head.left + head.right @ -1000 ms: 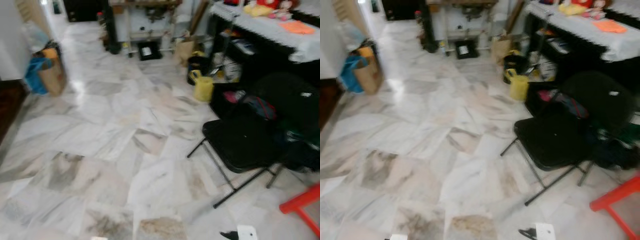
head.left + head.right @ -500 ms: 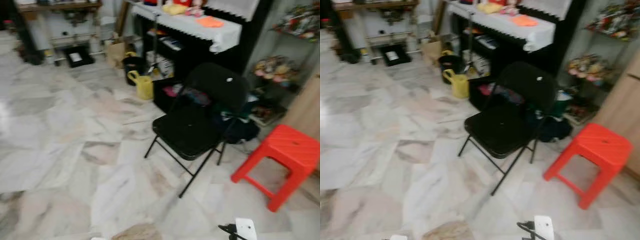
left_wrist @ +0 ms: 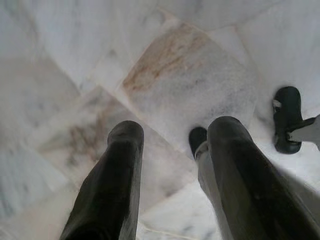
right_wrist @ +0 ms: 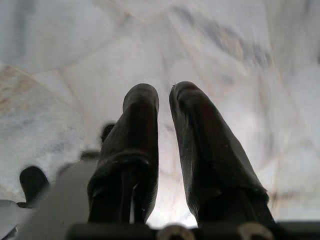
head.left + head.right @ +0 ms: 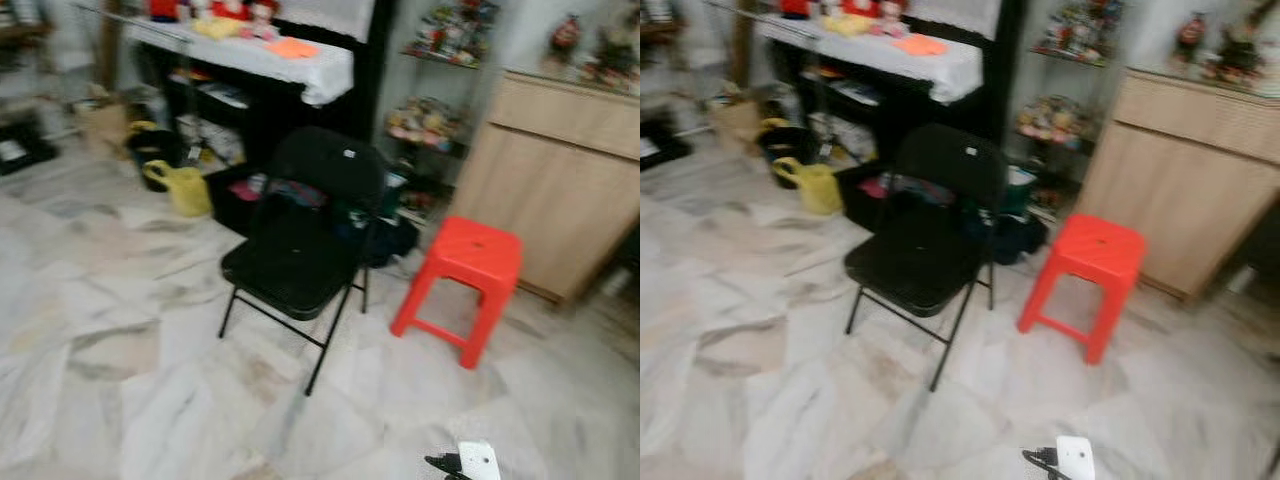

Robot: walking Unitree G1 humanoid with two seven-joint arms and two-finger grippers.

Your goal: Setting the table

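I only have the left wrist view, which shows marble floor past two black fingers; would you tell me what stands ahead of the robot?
Observer: A black folding chair stands on the marble floor ahead.
Operator: Thank you. Is anything beside it?
Observer: A red plastic stool stands to its right, before a wooden cabinet.
Operator: And the right gripper?
Observer: The right gripper points at the floor, its fingers nearly together, holding nothing.
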